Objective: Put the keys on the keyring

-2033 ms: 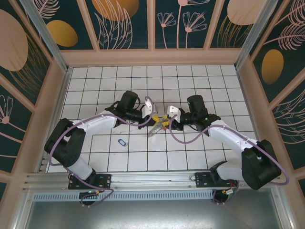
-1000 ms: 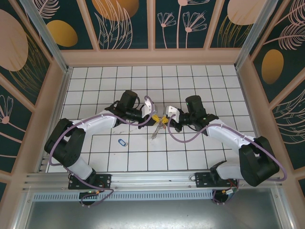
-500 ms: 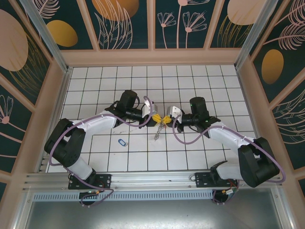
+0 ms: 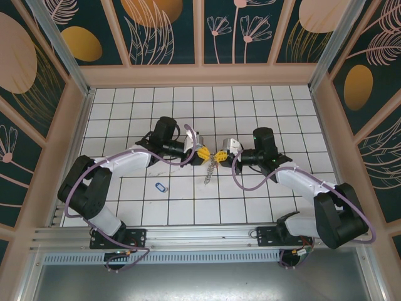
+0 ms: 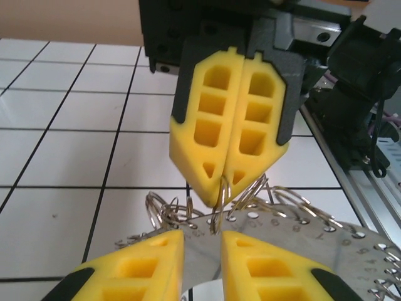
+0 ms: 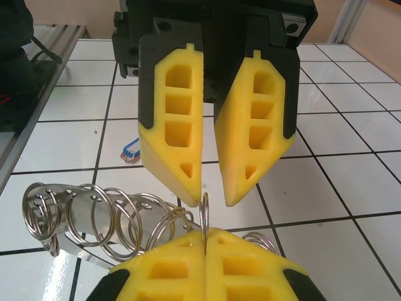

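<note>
The keyring (image 4: 210,174) is a curved metal strip with numbered holes (image 5: 301,226) carrying several wire rings (image 6: 75,216). It hangs above the tiles between the two arms. My right gripper (image 4: 220,157) (image 6: 205,238) is shut on one upright wire ring of it. Facing it, my left gripper (image 4: 203,153) (image 5: 200,244) stands a little open. That ring's edge lies in the gap between the yellow fingertips (image 6: 188,188) without being clamped. One of the keys, with a blue oval head (image 4: 161,187) (image 6: 128,150), lies flat on the tiles to the left of the grippers.
White tiled floor (image 4: 250,106) with dark grid lines, walled by patterned panels on three sides. A metal rail (image 4: 200,235) with both arm bases runs along the near edge. Purple cables loop beside each forearm.
My left gripper has opened and risen slightly, letting go of the ring. My right gripper has closed, and the keyring now hangs from it alone.
</note>
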`<action>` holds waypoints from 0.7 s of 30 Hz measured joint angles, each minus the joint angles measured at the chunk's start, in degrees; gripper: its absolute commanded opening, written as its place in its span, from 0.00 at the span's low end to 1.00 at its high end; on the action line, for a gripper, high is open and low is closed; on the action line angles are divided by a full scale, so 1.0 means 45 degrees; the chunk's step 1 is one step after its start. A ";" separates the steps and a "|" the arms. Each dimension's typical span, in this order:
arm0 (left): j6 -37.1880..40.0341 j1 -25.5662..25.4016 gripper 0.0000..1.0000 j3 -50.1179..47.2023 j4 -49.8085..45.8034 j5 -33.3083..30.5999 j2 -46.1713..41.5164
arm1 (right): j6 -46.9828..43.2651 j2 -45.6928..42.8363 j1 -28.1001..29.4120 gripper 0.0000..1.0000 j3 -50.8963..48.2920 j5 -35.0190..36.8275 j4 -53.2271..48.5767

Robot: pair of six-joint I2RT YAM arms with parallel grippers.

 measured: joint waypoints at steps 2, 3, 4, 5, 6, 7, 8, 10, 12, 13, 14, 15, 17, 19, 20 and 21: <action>0.0005 0.0000 0.25 0.0000 0.0073 0.0238 0.0000 | 0.0044 0.0000 0.0000 0.00 -0.0010 -0.0010 0.0131; 0.0005 0.0000 0.25 0.0000 0.0097 0.0325 0.0000 | 0.0053 0.0000 -0.0010 0.00 -0.0010 -0.0024 0.0170; 0.0005 0.0000 0.25 0.0000 0.0112 0.0403 0.0000 | 0.0073 0.0000 -0.0019 0.00 -0.0010 -0.0053 0.0219; 0.0005 0.0000 0.25 -0.0005 0.0117 0.0466 0.0000 | 0.0097 0.0000 -0.0019 0.00 -0.0024 -0.0068 0.0277; 0.0005 0.0000 0.25 0.0000 0.0112 0.0500 0.0000 | 0.0155 0.0000 -0.0019 0.00 -0.0039 -0.0083 0.0311; 0.0005 0.0000 0.26 0.0000 0.0112 0.0544 0.0000 | 0.0194 0.0000 -0.0019 0.00 -0.0049 -0.0087 0.0335; 0.0005 0.0000 0.26 0.0000 0.0112 0.0593 0.0000 | 0.0243 0.0000 -0.0019 0.00 -0.0053 -0.0087 0.0350; 0.0005 0.0000 0.25 0.0000 0.0112 0.0685 0.0000 | 0.0287 0.0000 -0.0019 0.00 -0.0053 -0.0087 0.0398; 0.0005 0.0000 0.25 0.0000 0.0112 0.0724 0.0000 | 0.0296 0.0000 -0.0019 0.00 -0.0053 -0.0092 0.0418; 0.0005 0.0000 0.25 0.0000 0.0112 0.0724 0.0005 | 0.0306 0.0000 -0.0019 0.00 -0.0053 -0.0092 0.0418; 0.0005 0.0000 0.24 0.0000 0.0112 0.0724 0.0010 | 0.0325 0.0000 -0.0019 0.00 -0.0053 -0.0092 0.0423; 0.0005 0.0000 0.24 0.0000 0.0112 0.0724 0.0015 | 0.0330 0.0000 -0.0019 0.00 -0.0053 -0.0092 0.0427; -0.0005 -0.0005 0.20 0.0000 0.0112 0.0724 0.0029 | 0.0340 0.0000 -0.0019 0.00 -0.0053 -0.0097 0.0471; -0.0029 -0.0005 0.19 0.0005 0.0121 0.0719 0.0039 | 0.0384 0.0000 -0.0019 0.00 -0.0053 -0.0131 0.0491; -0.0034 -0.0005 0.20 0.0015 0.0146 0.0724 0.0053 | 0.0393 0.0000 -0.0019 0.00 -0.0053 -0.0151 0.0500; -0.0039 -0.0010 0.20 0.0024 0.0170 0.0724 0.0078 | 0.0427 0.0000 -0.0019 0.00 -0.0053 -0.0180 0.0505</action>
